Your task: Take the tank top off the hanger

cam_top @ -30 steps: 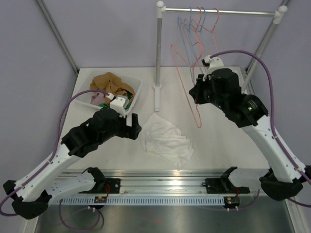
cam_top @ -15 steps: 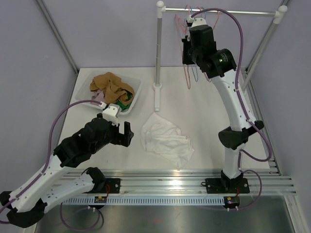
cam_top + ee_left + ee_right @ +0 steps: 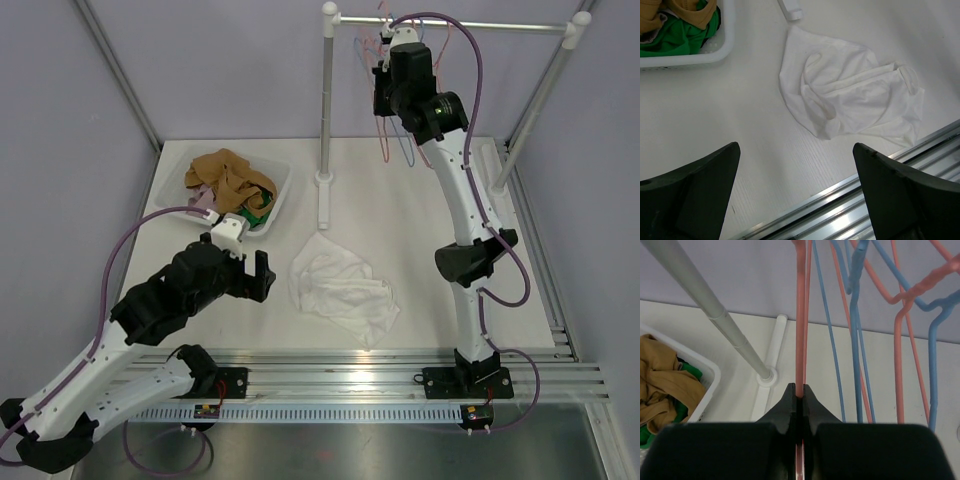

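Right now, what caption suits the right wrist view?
Right gripper shut on a pink hanger, blue hangers beside it.

The right gripper (image 3: 800, 399) pinches a pink hanger (image 3: 800, 315) wire.
Its black fingers meet on the thin wire, which runs straight up from them. Just to the right hangs a blue hanger (image 3: 856, 340). To the left, the grey rack post (image 3: 715, 315) slants down to the table (image 3: 880, 355). The white basket (image 3: 707, 372) at the left edge holds a tan garment (image 3: 665, 375) and a green cloth (image 3: 690, 371).
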### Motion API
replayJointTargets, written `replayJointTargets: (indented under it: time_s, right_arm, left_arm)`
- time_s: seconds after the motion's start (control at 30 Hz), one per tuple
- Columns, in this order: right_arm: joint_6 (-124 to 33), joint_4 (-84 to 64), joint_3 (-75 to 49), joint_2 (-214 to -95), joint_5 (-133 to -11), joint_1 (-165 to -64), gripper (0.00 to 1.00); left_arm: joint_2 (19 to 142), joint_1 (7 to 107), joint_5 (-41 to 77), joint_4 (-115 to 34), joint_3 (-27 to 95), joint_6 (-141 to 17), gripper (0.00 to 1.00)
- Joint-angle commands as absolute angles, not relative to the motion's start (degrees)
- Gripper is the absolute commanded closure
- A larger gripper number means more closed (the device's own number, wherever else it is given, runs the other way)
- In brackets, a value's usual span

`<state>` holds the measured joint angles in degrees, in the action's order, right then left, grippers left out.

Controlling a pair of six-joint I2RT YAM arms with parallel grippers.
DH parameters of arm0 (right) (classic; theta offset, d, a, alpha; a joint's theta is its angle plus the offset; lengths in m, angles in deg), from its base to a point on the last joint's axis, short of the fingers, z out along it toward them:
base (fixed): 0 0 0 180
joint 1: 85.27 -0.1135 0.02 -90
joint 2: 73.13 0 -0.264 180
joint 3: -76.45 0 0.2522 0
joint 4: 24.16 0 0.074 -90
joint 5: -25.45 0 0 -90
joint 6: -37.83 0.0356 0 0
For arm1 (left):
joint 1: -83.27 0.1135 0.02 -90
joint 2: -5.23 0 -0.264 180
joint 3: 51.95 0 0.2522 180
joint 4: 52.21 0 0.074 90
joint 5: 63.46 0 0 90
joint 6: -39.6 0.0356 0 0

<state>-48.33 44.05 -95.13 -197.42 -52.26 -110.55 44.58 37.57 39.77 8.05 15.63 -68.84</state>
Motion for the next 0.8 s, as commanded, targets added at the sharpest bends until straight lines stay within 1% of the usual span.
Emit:
replayJointTargets:
  time_s: [0.0,0.17,0.4,0.63,0.67,0.73,0.77]
  right_arm:
    - [-49.44,38.03,-97.19,-198.03,-54.26,-109.79,1.00]
    - [-48.83,38.72,-98.33,-200.48,-55.15,-108.83,1.00]
    - [-47.16,41.89,-96.22,-200.58,-57.08,-108.30,1.00]
    - [-46.19,41.45,-89.90,-194.44,-57.87,-108.74,1.00]
    - [-46.28,41.54,-89.46,-193.73,-57.96,-108.91,0.98]
    - [-46.54,41.71,-88.67,-191.80,-58.05,-109.44,0.75]
    - [-46.63,41.80,-88.49,-191.18,-57.96,-109.62,0.66]
  left_arm:
    - [43.72,38.44,36.56,4.53,15.07,-67.45,0.01]
    - [43.20,39.14,34.89,4.18,14.90,-67.10,0.01]
    - [42.05,39.32,34.53,3.74,14.63,-67.10,0.01]
    - [41.70,39.58,34.45,3.74,14.55,-67.19,0.01]
    - [41.70,39.58,34.45,3.65,14.55,-67.28,0.01]
    - [41.61,39.67,34.45,3.65,14.55,-67.28,0.01]
    - [41.61,39.67,34.45,3.65,14.55,-67.45,0.01]
